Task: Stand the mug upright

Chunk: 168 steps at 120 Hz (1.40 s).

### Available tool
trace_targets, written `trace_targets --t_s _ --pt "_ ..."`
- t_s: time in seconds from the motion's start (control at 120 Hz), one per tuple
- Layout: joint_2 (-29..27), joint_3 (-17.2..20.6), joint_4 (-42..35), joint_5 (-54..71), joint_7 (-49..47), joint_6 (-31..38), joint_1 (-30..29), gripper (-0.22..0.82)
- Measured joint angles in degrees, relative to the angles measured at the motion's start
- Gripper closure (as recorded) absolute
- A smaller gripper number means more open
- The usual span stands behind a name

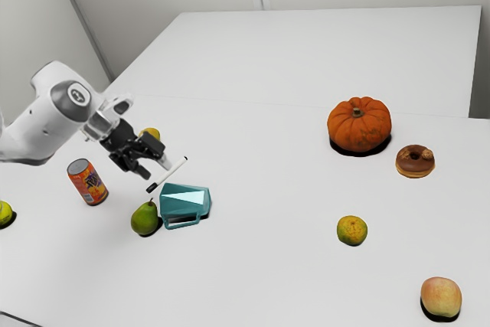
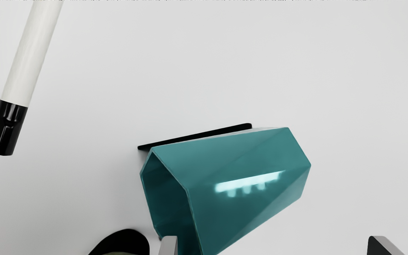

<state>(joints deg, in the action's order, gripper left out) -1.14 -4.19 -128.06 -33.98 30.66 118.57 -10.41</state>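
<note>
Mug [image 1: 184, 201], on its side left of centre in the exterior view, lies below and to the right of the raised gripper [image 1: 156, 171] in that frame. Its mouth faces the exterior view's left, by the pear [image 1: 144, 219], its base the right. The gripper is wide open with nothing held, and its fingers are spaced roughly along the mug's long axis; pinching across the body would, I judge, need about a quarter turn of the wrist as it lowers.
</note>
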Motion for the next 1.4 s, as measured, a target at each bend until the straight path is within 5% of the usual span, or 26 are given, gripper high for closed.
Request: trace_targets --t_s 0.975,1.4 --pt "7.5 0.2 -3.7 -22.6 21.8 3.5 -0.6 0.03" --pt "7.5 0.4 -3.7 -24.7 27.4 3.6 -0.7 0.61"
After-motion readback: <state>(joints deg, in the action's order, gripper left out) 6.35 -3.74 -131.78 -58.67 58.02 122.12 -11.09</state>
